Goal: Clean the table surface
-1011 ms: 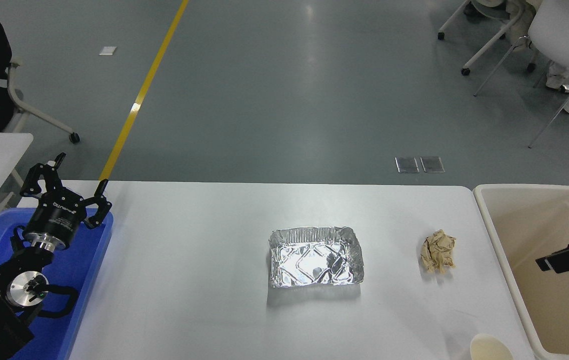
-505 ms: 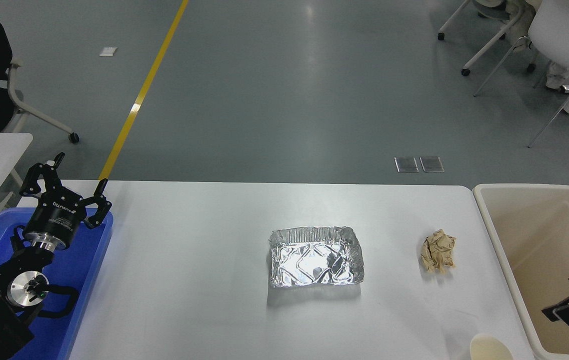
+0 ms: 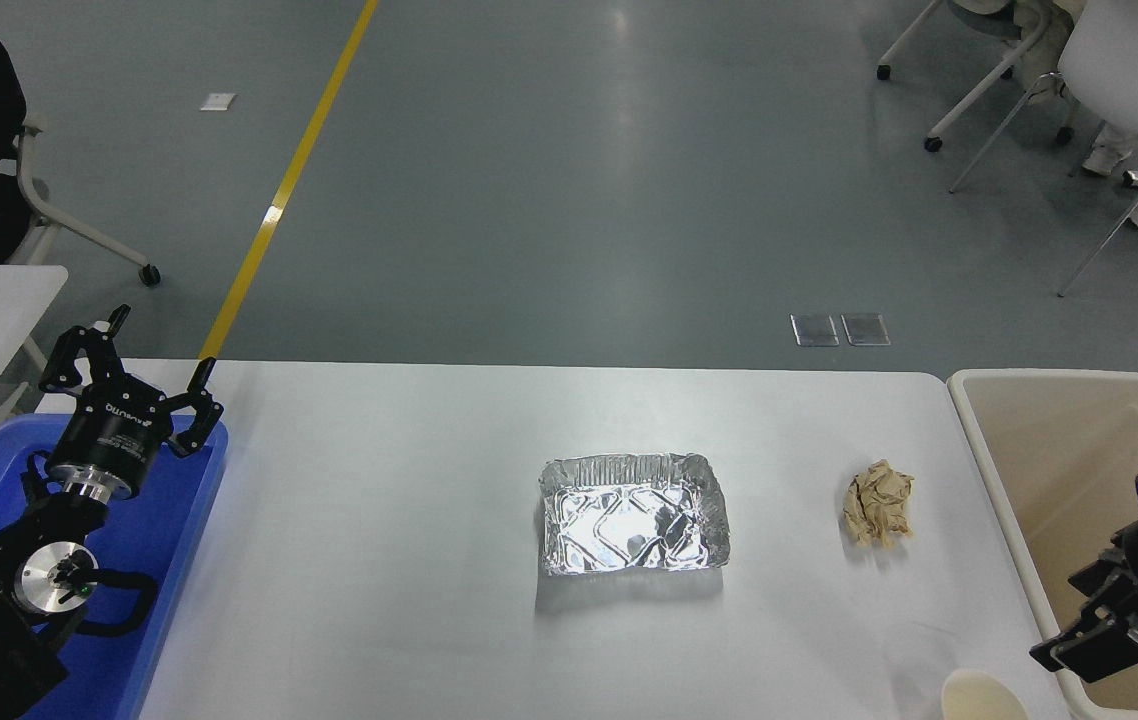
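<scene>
Two end effectors are in view. The right end effector [image 3: 1094, 645] hangs over the near left wall of the beige bin [image 3: 1079, 385], at the picture's right edge; whether it is open or closed cannot be told, and nothing shows in its hold. The tabletop [image 3: 379, 560] lies to its left, stretching widthwise across the picture. Nearest the right end effector is a pale cup [image 3: 981, 695] at the tabletop's near edge; farther left and ahead lies a crumpled brown paper [image 3: 877, 502], then a foil tray [image 3: 634, 513] near the middle. The right arm is judged much the closer to all three. The left end effector [image 3: 134, 360] is parked over the blue bin [image 3: 174, 560], fingers spread, holding nothing.
</scene>
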Action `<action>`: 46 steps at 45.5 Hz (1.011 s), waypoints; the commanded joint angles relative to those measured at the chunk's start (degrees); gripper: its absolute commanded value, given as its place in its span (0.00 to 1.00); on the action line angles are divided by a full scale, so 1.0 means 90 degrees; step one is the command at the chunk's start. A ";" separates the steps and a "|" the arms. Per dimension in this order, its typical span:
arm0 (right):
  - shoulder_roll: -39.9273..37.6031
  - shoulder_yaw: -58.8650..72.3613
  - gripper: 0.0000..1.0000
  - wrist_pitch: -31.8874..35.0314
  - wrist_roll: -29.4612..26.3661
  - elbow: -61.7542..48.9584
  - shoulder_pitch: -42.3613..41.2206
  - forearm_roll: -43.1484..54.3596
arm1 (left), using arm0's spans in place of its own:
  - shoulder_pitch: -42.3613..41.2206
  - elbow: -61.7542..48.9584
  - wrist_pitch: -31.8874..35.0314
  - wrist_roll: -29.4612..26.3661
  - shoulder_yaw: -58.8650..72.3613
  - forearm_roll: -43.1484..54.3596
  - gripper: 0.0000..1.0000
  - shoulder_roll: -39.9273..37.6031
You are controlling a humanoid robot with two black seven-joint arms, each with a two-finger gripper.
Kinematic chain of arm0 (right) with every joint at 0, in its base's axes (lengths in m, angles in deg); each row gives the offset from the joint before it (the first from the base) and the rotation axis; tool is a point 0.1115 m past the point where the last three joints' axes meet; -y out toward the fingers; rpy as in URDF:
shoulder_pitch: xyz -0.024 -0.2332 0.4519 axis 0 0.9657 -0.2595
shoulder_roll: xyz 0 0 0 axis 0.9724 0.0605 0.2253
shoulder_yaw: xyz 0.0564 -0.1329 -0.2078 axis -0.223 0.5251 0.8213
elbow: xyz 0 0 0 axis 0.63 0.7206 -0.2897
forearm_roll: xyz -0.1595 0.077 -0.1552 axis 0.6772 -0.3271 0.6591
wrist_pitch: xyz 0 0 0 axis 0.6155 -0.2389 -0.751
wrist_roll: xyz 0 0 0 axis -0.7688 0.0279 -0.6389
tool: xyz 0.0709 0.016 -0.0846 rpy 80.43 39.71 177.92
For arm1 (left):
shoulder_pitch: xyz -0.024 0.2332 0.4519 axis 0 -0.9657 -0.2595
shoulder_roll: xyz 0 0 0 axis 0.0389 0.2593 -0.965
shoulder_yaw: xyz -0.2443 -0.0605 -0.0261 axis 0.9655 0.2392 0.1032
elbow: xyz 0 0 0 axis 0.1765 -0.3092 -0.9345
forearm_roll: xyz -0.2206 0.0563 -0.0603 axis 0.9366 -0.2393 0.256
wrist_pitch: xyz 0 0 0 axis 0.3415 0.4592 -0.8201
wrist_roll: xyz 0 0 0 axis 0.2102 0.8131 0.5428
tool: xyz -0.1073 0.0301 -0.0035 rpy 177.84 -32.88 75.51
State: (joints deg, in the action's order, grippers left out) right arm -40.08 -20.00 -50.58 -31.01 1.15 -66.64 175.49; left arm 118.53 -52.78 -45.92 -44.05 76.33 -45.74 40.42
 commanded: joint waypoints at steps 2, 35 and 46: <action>0.0543 0.0016 0.99 -0.0003 -0.0001 -0.0307 0.0369 -0.0008 | 0.0000 0.0000 0.0000 0.0000 0.0000 0.0000 1.00 0.0000; 0.0631 -0.0667 0.99 -0.0042 -0.0021 -0.0864 0.1462 -0.0027 | 0.0000 0.0000 0.0001 0.0000 0.0000 0.0000 1.00 0.0000; 0.0748 -0.0824 0.98 -0.0149 -0.0021 -0.1138 0.1755 -0.0017 | 0.0000 0.0000 0.0001 0.0000 0.0000 0.0000 1.00 0.0000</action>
State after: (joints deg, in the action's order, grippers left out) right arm -34.18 -25.61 -50.99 -31.15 -6.69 -53.69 175.29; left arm 118.53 -52.76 -45.92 -44.05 76.33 -45.74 40.42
